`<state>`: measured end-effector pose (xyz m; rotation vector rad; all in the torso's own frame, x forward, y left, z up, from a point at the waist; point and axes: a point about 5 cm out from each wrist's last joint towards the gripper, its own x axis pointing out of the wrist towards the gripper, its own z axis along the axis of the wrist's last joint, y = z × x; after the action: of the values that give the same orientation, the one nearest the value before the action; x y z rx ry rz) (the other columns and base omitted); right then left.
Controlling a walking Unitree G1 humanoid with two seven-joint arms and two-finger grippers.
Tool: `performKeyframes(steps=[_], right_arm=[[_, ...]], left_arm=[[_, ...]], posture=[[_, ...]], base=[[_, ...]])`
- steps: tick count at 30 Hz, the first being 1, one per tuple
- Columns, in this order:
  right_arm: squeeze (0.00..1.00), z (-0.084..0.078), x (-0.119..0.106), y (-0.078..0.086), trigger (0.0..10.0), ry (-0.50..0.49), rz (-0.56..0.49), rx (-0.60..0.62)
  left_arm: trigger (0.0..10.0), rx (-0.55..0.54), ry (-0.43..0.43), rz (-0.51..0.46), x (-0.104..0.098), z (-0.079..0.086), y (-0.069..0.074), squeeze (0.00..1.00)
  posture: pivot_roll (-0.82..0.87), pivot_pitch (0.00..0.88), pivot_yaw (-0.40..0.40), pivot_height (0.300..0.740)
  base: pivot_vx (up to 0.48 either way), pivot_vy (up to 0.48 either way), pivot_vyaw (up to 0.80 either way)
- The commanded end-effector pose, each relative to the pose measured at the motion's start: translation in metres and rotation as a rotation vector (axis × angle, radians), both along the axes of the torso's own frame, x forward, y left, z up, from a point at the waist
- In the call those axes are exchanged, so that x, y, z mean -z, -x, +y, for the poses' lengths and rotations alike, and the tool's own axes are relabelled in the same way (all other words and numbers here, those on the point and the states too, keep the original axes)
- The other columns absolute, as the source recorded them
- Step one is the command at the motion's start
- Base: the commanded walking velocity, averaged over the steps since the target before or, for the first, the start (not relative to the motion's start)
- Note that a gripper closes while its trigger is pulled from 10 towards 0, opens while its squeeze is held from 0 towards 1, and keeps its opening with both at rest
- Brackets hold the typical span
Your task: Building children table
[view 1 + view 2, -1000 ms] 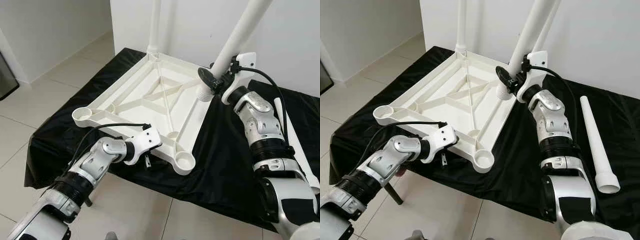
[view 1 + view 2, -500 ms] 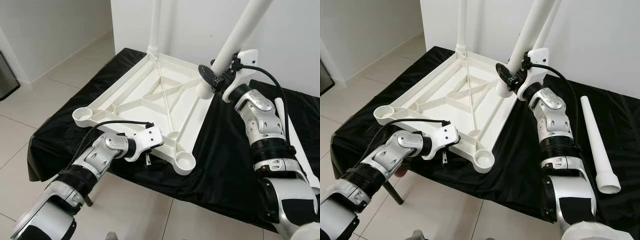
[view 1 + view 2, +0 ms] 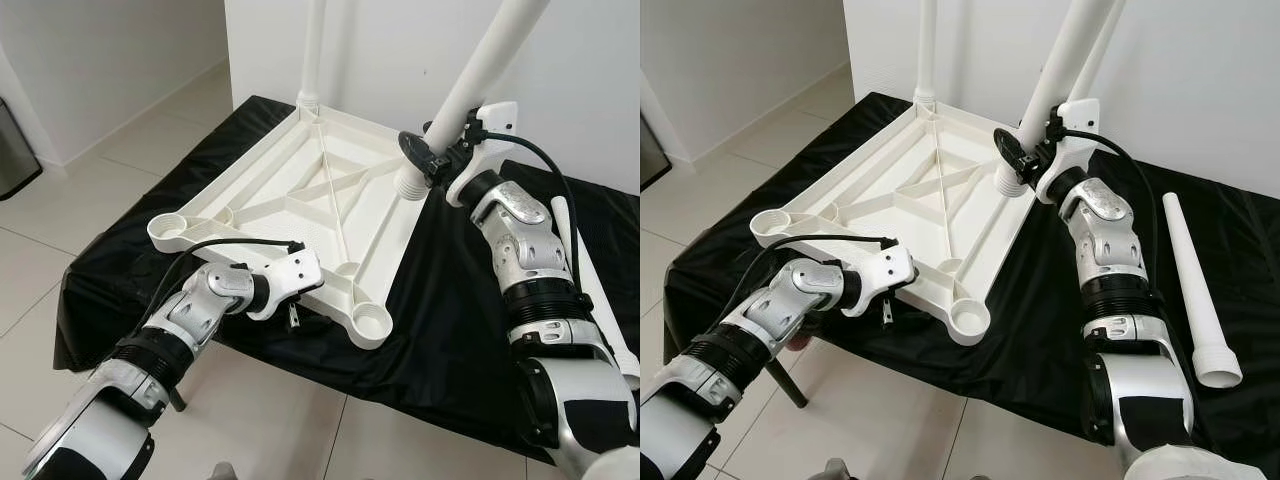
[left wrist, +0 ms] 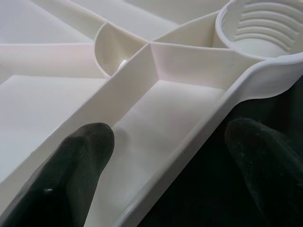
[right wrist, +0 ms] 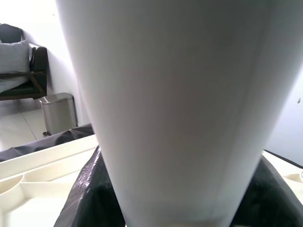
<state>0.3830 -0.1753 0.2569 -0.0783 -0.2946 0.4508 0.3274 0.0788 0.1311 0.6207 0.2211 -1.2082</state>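
A white plastic tabletop (image 3: pixel 930 190) lies upside down on a black cloth (image 3: pixel 1040 320) that drapes over a low stand, its smooth underside ribbed with crossing struts and its corners moulded into round sockets with threaded walls. The nearest socket (image 3: pixel 970 320) is open, as is the one at the robot's left (image 3: pixel 772 222). At the far corner a slim, smooth white leg (image 3: pixel 927 50) stands upright, its top cut off by the edge of the picture. The right gripper (image 3: pixel 1025 150) is clenched around a second leg (image 3: pixel 1060 60), a tapering white tube tilted over the right-hand corner, its ribbed screw end (image 3: pixel 1012 180) just at the rim there; whether it has entered the socket cannot be made out, and in the right wrist view the tube (image 5: pixel 175 104) blocks almost everything between the two black fingers (image 5: pixel 90 189). A third leg (image 3: pixel 1195 290) lies loose on the cloth, well apart to the right, flared at its near end. The left gripper (image 4: pixel 170 156) is spread open astride the tabletop's near rim, one finger (image 4: pixel 71 175) over the inside, the other over the cloth. Pale glossy floor tiles (image 3: pixel 120 150) surround the stand.
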Motion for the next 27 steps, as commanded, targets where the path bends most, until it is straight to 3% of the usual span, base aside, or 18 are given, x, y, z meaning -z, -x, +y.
performKeyframes(steps=[1, 2, 3, 4, 7, 8, 9, 10, 11, 12, 26, 27], right_arm=[[0.00, -0.004, -0.008, 0.001, 10.0, 0.004, -0.024, 0.007], [0.00, -0.003, -0.008, 0.001, 10.0, 0.004, -0.023, 0.007], [0.00, -0.003, -0.008, 0.001, 10.0, 0.004, -0.022, 0.006], [0.00, -0.004, -0.008, 0.001, 10.0, 0.005, -0.023, 0.008], [0.00, -0.005, -0.008, 0.001, 10.0, 0.006, -0.024, 0.012], [0.00, -0.005, -0.008, 0.001, 10.0, 0.007, -0.024, 0.013], [0.00, -0.005, -0.008, 0.001, 10.0, 0.007, -0.024, 0.013], [0.00, -0.005, -0.009, 0.001, 10.0, 0.008, -0.025, 0.014], [0.00, -0.005, -0.009, 0.001, 10.0, 0.008, -0.025, 0.014], [0.00, -0.006, -0.009, 0.001, 10.0, 0.009, -0.026, 0.014], [0.00, -0.009, -0.011, 0.003, 10.0, 0.012, -0.038, 0.026], [0.00, -0.010, -0.010, 0.004, 10.0, 0.013, -0.038, 0.029]], left_arm=[[7.6, 0.077, 0.005, 0.062, -0.001, -0.002, 0.004, 0.00], [1.0, 0.080, 0.009, 0.071, -0.001, -0.002, 0.004, 0.00], [1.0, 0.082, 0.010, 0.077, 0.000, -0.002, 0.004, 0.00], [0.0, 0.081, 0.014, 0.084, 0.000, -0.002, 0.004, 0.00], [0.0, 0.086, 0.014, 0.089, 0.001, -0.002, 0.005, 0.00], [1.6, 0.084, 0.011, 0.092, 0.002, -0.002, 0.005, 0.00], [1.6, 0.084, 0.011, 0.092, 0.002, -0.002, 0.005, 0.00], [4.5, 0.084, 0.010, 0.100, 0.002, -0.001, 0.005, 0.00], [4.5, 0.084, 0.010, 0.100, 0.002, -0.001, 0.005, 0.00], [10.0, 0.091, 0.000, 0.101, 0.003, -0.001, 0.006, 0.00], [10.0, 0.134, -0.093, 0.188, 0.023, 0.002, 0.015, 0.00], [8.8, 0.131, -0.089, 0.198, 0.024, 0.003, 0.015, 0.00]], posture=[[0.00, 0.000, -0.038, 0.740], [-0.01, 0.000, -0.037, 0.740], [-0.01, 0.000, -0.037, 0.740], [-0.01, 0.000, -0.035, 0.740], [-0.01, 0.000, -0.033, 0.740], [-0.01, 0.000, -0.032, 0.740], [-0.01, 0.000, -0.032, 0.740], [-0.01, 0.000, -0.032, 0.740], [-0.01, 0.000, -0.032, 0.740], [-0.01, 0.000, -0.031, 0.740], [-0.03, 0.000, -0.016, 0.740], [-0.03, 0.000, -0.016, 0.740]], base=[[0.000, 0.000, 0.00], [0.000, 0.000, 0.00], [0.000, 0.000, 0.00], [0.000, 0.000, 0.00], [0.000, 0.000, 0.00], [0.000, 0.000, 0.00], [0.000, 0.000, 0.00], [0.000, 0.000, 0.00], [0.000, 0.000, 0.00], [0.000, 0.000, 0.00], [0.000, 0.000, 0.00], [0.000, 0.000, 0.00]])
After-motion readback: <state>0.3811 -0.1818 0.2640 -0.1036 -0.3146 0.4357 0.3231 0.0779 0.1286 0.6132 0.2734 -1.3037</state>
